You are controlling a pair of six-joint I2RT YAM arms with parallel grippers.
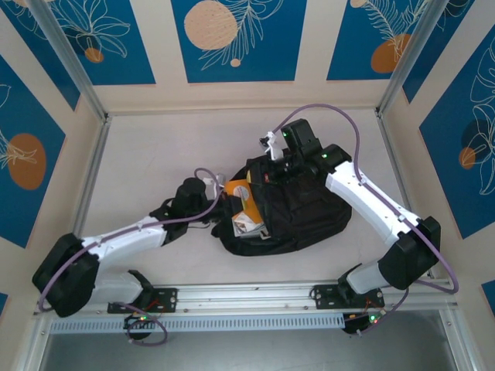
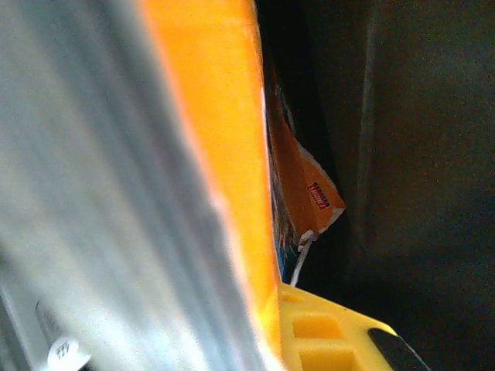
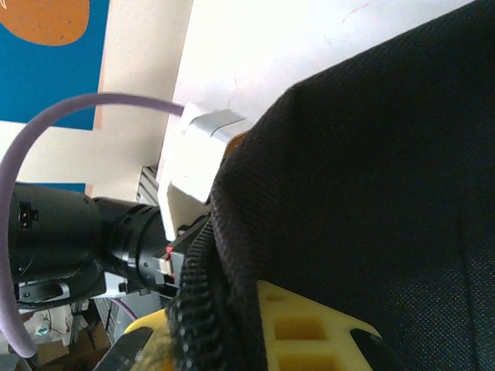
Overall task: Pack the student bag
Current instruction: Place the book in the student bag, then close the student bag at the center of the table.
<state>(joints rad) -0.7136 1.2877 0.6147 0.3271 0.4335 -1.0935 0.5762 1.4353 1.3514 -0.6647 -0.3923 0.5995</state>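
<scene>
My right hand (image 3: 224, 352) pinches the rim of one bag (image 1: 309, 216); my left hand (image 1: 223, 202) grips one of two books (image 1: 240, 189).

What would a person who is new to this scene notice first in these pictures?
The large black student bag lies in the middle of the table, its mouth toward the left arm. An orange book sticks out of that mouth, held by the left gripper, while the right gripper pinches the bag's far rim.
</scene>
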